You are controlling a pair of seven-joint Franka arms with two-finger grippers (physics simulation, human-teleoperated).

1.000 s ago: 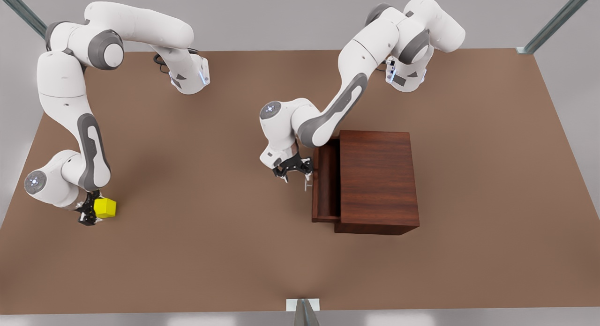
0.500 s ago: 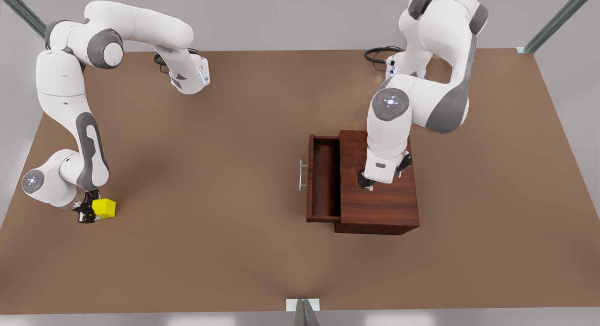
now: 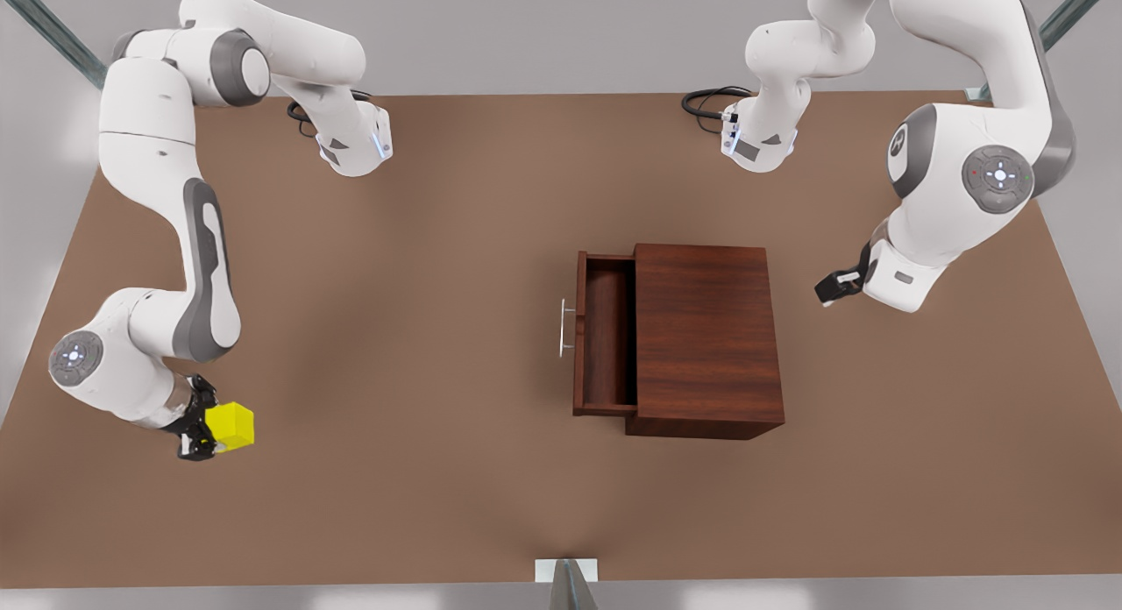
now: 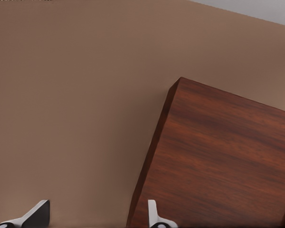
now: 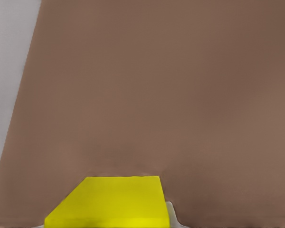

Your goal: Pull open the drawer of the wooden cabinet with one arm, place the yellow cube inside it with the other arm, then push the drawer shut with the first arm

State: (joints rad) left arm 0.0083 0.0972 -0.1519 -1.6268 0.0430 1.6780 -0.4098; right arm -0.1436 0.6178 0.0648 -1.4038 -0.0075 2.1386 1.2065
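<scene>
The wooden cabinet (image 3: 706, 329) stands mid-table, and its drawer (image 3: 605, 338) is pulled out toward the front view's left, silver handle (image 3: 565, 328) in front and nothing inside. At the front view's far left, my right gripper (image 3: 209, 431) is shut on the yellow cube (image 3: 231, 425). The right wrist view has the cube (image 5: 109, 202) between the fingertips (image 5: 171, 214), above bare table. My left gripper (image 3: 837, 286) hangs open on the front view's right, apart from the cabinet. Its spread fingers (image 4: 154, 214) look down on the cabinet's top corner (image 4: 218, 161).
The brown table (image 3: 421, 286) spreads wide between the cube and the drawer. Both arm bases (image 3: 355, 145) stand at the far edge, with a cable coil (image 3: 706, 102) by the one on the front view's right. A metal post (image 3: 568, 584) stands at the near edge.
My left arm swung off the drawer handle, over the cabinet and out to the front view's right, leaving the drawer open. My right gripper has carried the cube slightly nearer and rightward.
</scene>
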